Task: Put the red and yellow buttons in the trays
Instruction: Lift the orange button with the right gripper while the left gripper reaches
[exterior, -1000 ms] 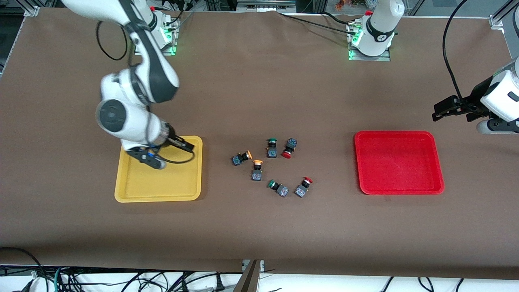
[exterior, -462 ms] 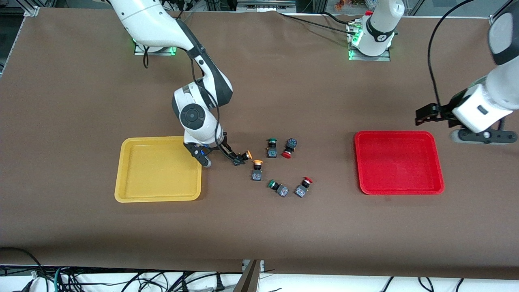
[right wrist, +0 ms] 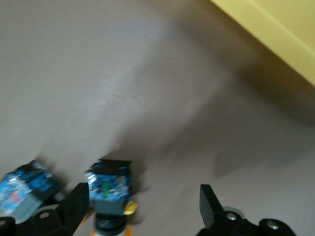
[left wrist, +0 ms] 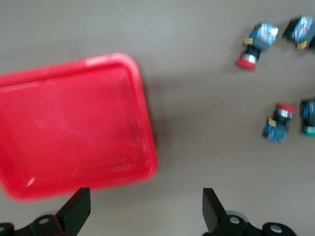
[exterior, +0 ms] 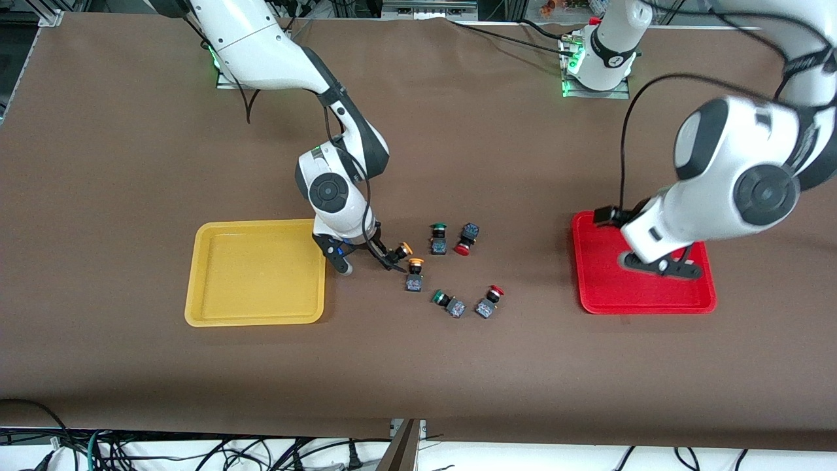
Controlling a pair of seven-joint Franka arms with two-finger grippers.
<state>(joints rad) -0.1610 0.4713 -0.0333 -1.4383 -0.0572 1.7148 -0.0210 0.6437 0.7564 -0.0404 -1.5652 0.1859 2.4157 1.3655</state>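
Six button switches lie between the trays. One yellow-capped button (exterior: 404, 248) lies at the tip of my right gripper (exterior: 369, 263), which is open and low over the table. In the right wrist view this button (right wrist: 109, 189) sits between the jaws, close to one finger (right wrist: 74, 206); my right gripper (right wrist: 142, 211) holds nothing. The second yellow-capped button (exterior: 414, 273) lies just nearer the camera. Two red-capped buttons (exterior: 465, 240) (exterior: 489, 302) lie toward the red tray (exterior: 588, 288). My left gripper (exterior: 657, 267) hangs open and empty over the red tray (left wrist: 74, 123). The yellow tray (exterior: 255, 307) holds nothing.
Two green-capped buttons (exterior: 438, 237) (exterior: 448, 303) lie among the others. The left wrist view shows my left gripper (left wrist: 143, 216) and both red-capped buttons (left wrist: 256, 44) (left wrist: 280, 123). The yellow tray's rim (right wrist: 275, 29) shows in the right wrist view.
My right gripper has moved from over the yellow tray to the yellow-capped button. My left arm has swung in from the table's end to over the red tray.
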